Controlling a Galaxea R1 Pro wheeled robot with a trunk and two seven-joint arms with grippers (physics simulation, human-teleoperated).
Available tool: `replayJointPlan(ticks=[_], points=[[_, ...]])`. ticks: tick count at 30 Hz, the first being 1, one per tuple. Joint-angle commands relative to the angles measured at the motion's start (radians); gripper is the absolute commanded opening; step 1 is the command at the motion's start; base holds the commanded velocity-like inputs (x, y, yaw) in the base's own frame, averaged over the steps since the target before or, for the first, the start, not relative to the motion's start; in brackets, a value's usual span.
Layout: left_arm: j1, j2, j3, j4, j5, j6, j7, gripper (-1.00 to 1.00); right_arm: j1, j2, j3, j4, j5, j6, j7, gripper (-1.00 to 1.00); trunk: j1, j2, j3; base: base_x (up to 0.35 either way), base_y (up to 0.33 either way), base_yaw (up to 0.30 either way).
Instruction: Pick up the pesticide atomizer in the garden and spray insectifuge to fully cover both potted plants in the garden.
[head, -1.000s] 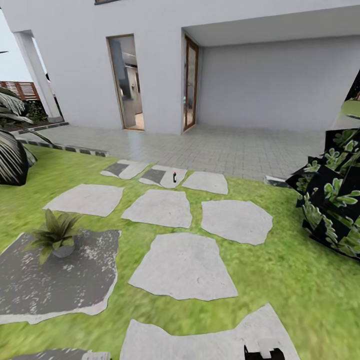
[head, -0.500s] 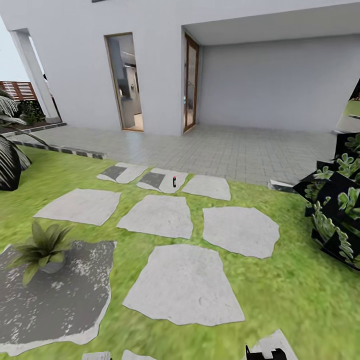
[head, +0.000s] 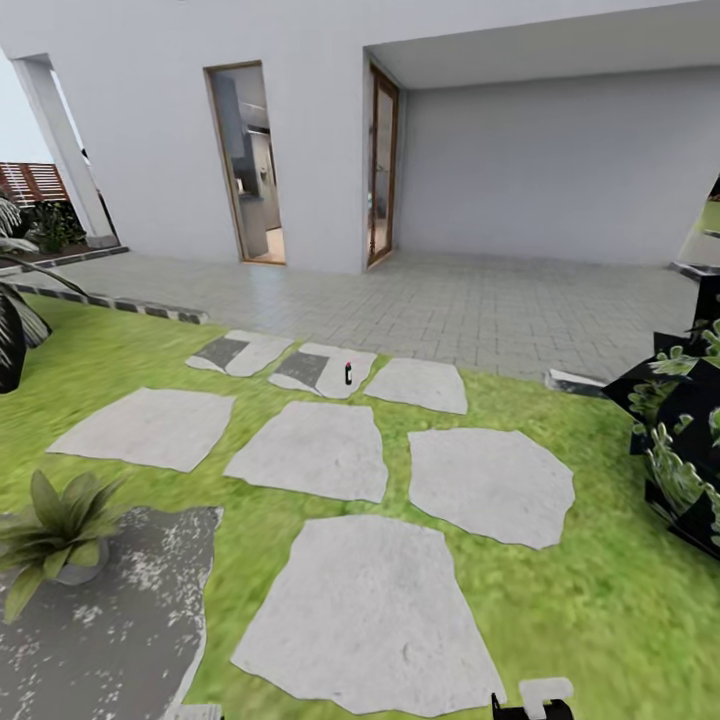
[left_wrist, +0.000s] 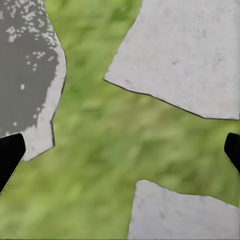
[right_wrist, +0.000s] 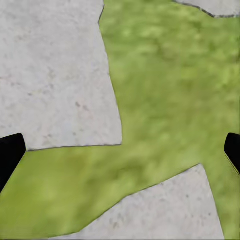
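Observation:
The pesticide atomizer (head: 348, 373), a tiny dark bottle with a red bit on top, stands upright on a far stepping slab (head: 325, 369) in the garden lawn, straight ahead of me. One potted plant (head: 52, 530), a low green rosette in a grey pot, sits on the dark gravelly patio (head: 110, 625) at the near left. My left gripper (left_wrist: 120, 150) is open over grass and slab edges, its black fingertips (left_wrist: 10, 155) far apart. My right gripper (right_wrist: 120, 150) is open too, above grass between slabs; part of it (head: 530, 705) peeks in at the head view's bottom edge.
Grey stepping slabs (head: 370, 610) lead across the lawn toward a paved terrace (head: 450, 300) and the white house with an open doorway (head: 245, 165). A dark blocky leafy shrub (head: 685, 440) stands at the right. Striped palm fronds (head: 15, 320) and a brown fence (head: 25, 180) lie at far left.
The whole view has shifted: I have rolled forward, so the slabs, atomizer and potted plant sit lower and nearer in the picture, and the shrub slid toward the right edge.

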Motion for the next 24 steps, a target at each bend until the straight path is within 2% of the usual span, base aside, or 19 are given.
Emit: replayJointPlan(ticks=[1,24], points=[[-0.001,0.0,0.005,0.001,0.002,-0.003,-0.005,1.0,0.0,0.0,0.008,0.001,0.0,-0.001,-0.007,1.0,0.0,0.0,-0.001,0.338,0.0,0.0],[-0.001,0.0,0.005,0.001,0.002,-0.003,-0.005,1.0,0.0,0.005,0.01,0.0,-0.001,-0.001,-0.007,1.0,0.0,0.0,-0.001,0.338,0.0,0.0]])
